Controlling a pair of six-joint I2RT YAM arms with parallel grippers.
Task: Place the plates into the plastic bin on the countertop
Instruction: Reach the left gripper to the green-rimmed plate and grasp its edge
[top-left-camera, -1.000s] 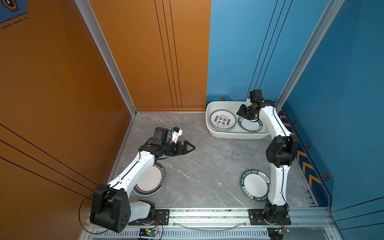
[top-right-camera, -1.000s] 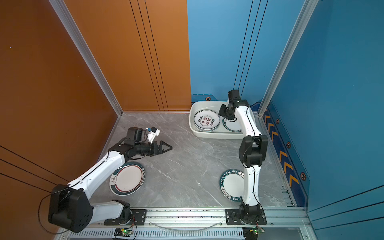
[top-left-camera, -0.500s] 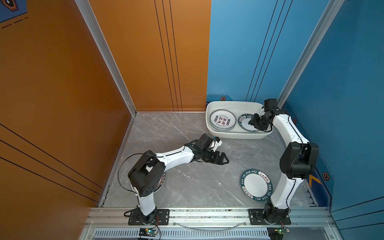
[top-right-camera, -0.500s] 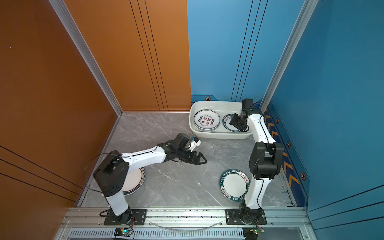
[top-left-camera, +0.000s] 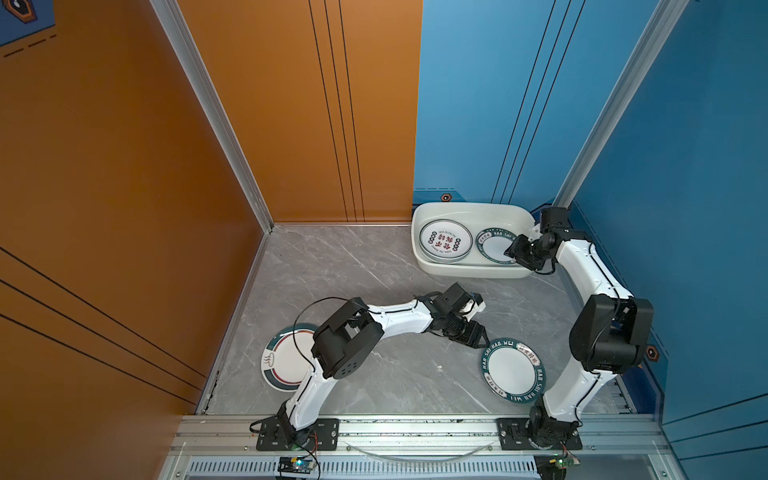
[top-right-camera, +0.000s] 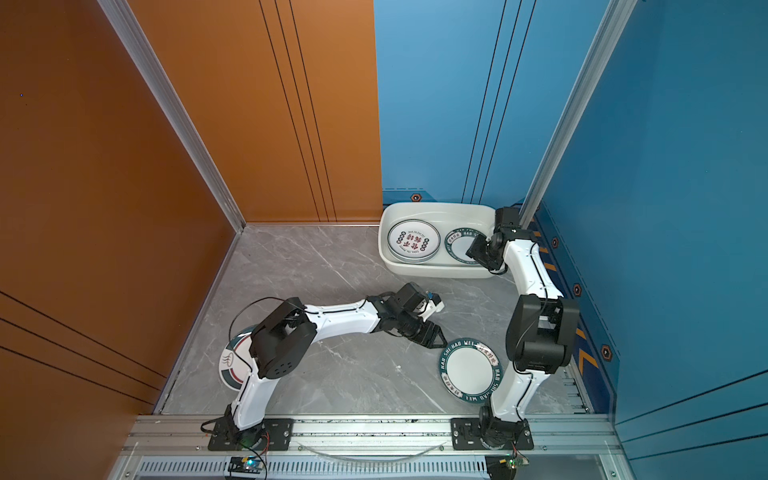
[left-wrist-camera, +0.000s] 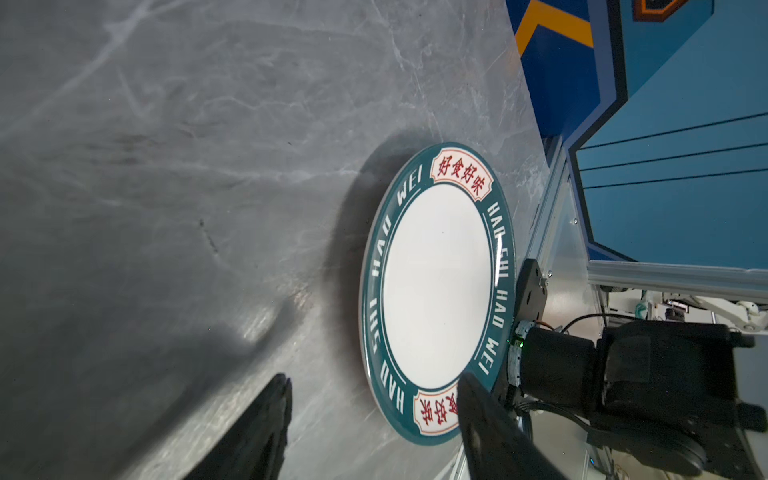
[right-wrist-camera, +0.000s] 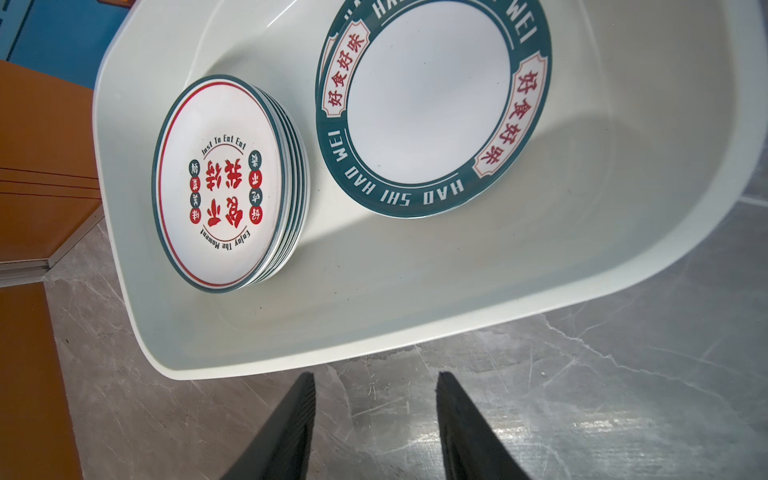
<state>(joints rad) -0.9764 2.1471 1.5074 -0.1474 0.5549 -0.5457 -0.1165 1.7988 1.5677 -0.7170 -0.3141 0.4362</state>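
Plate (left-wrist-camera: 436, 291) glossy, glazed; bin (right-wrist-camera: 415, 299) smooth shiny plastic; countertop (top-left-camera: 374, 266) polished marble-look, faint sheen; rail (top-left-camera: 415, 428) brushed metal.

An orange wall (top-left-camera: 332, 124) meets a blue wall (top-left-camera: 478, 104) (thin dark lines cross both).

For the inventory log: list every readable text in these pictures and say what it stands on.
"HAO SHI HAO WEI": green rims of the countertop plate and the wide-rimmed plate in the plastic bin.
"好食好味": red, in rim panels on both.
"Just To Eat Eat": red-ringed plate, also in the bin.
"Enjoy The Moment": same plate.
Its red centre characters and round badges: unreadable.
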